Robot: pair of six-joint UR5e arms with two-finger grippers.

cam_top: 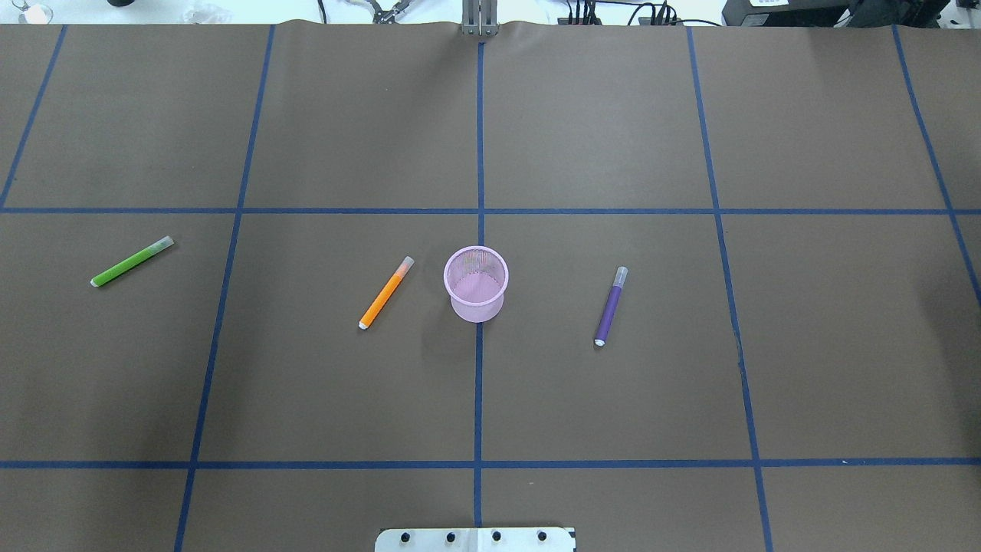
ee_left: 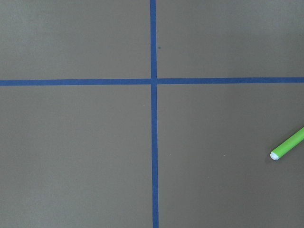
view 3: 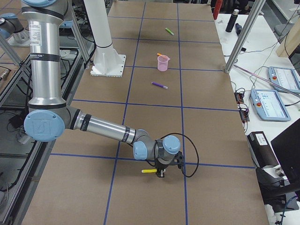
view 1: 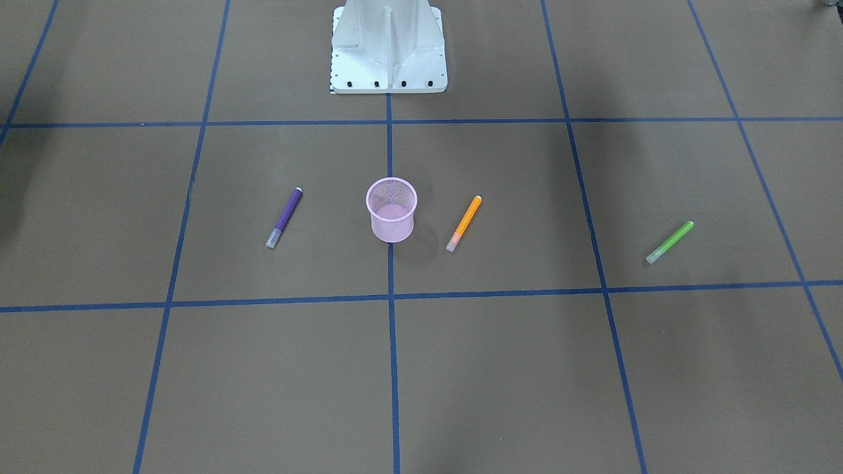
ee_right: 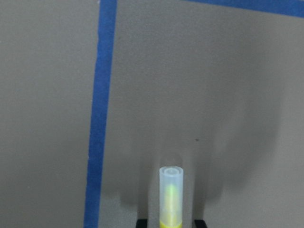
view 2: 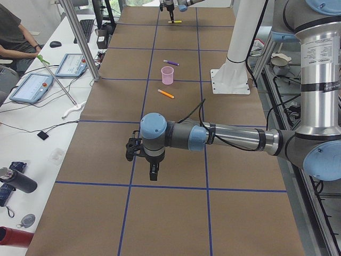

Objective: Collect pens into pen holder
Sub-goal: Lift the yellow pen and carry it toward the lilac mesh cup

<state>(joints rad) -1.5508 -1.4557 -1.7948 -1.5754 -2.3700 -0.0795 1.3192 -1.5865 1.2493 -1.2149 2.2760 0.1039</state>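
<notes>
Centre frame, front view: pen holder (view 1: pixel 392 227) upright between purple pen (view 1: pixel 284 218) and orange pen (view 1: pixel 463 224); green pen (view 1: pixel 669 242) far right.
Left-side view: left gripper (view 2: pixel 153 174) hovering, jaws unreadable. Right wrist view, bottom edge: right gripper (ee_right: pixel 171 222) jaws parted astride yellow pen (ee_right: pixel 171 190).

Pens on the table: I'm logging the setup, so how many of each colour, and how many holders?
Purple pen: 1
Orange pen: 1
Green pen: 1
Yellow pen: 1
Pen holder: 1
Total: 5
</notes>
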